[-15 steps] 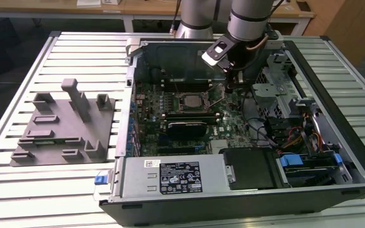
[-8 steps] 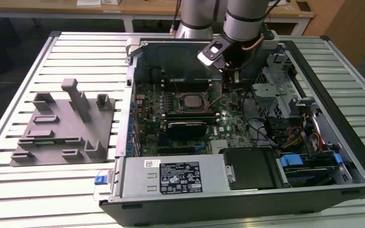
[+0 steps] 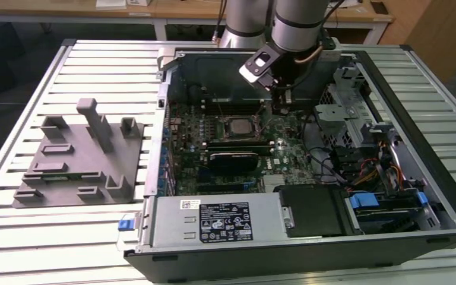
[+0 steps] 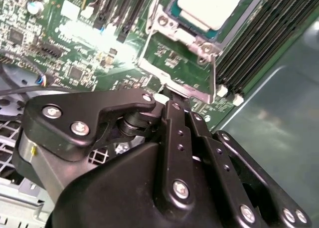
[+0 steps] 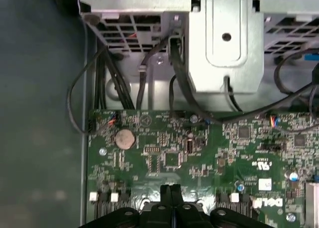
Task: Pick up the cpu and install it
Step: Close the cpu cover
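— Location of the small, flat, square cpu (image 4: 214,6) with the pale silver-grey metal top?

— It sat in its socket on the green motherboard (image 5: 199,153), about the middle of the open black computer case (image 3: 291,261) in the exterior view. A square bare-metal socket frame (image 4: 174,63) lay just beside it in the second wrist view, on the side toward the arm.

— And the black gripper (image 5: 169,190)?

— It hung low over the board, just to the exterior view's right of the cpu and a little farther back, its tips near the frame's edge. Whether they touched it, I could not tell.

— Jaws?

— Clenched: the two fingers (image 5: 164,194) were pressed flat together, with nothing seen between them.

— Around the case?

— A grey moulded fixture (image 3: 78,160) rested on the slatted metal table (image 3: 22,237), just beside the case on the exterior view's left.
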Controlling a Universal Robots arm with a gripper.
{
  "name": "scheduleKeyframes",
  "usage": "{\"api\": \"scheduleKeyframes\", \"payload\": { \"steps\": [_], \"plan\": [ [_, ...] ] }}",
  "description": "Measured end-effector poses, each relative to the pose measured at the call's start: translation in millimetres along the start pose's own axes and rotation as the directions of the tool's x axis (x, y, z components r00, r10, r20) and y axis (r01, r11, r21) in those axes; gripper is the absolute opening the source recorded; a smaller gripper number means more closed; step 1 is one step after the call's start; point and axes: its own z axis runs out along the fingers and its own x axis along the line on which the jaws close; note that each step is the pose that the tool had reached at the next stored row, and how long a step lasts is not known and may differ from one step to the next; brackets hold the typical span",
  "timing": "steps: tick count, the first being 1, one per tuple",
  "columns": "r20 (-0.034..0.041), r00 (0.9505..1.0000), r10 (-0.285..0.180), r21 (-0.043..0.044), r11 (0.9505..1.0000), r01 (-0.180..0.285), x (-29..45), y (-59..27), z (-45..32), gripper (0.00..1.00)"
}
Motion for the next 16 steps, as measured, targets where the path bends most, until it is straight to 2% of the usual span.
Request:
{"api": "scheduleKeyframes", "payload": {
  "steps": [5, 12, 16],
  "plan": [
    [-0.0121, 0.9999, 0.0, -0.0001, 1.0, 0.0, 0.1, -9.4, -0.1, 0.11],
    [-0.0121, 0.9999, 0.0, 0.0001, 1.0, 0.0, 0.2, -11.7, -0.2, 0.11],
    [-0.0121, 0.9999, 0.0, 0.0001, 1.0, 0.0, 0.4, -17.4, 0.1, 0.11]
  ]
}}
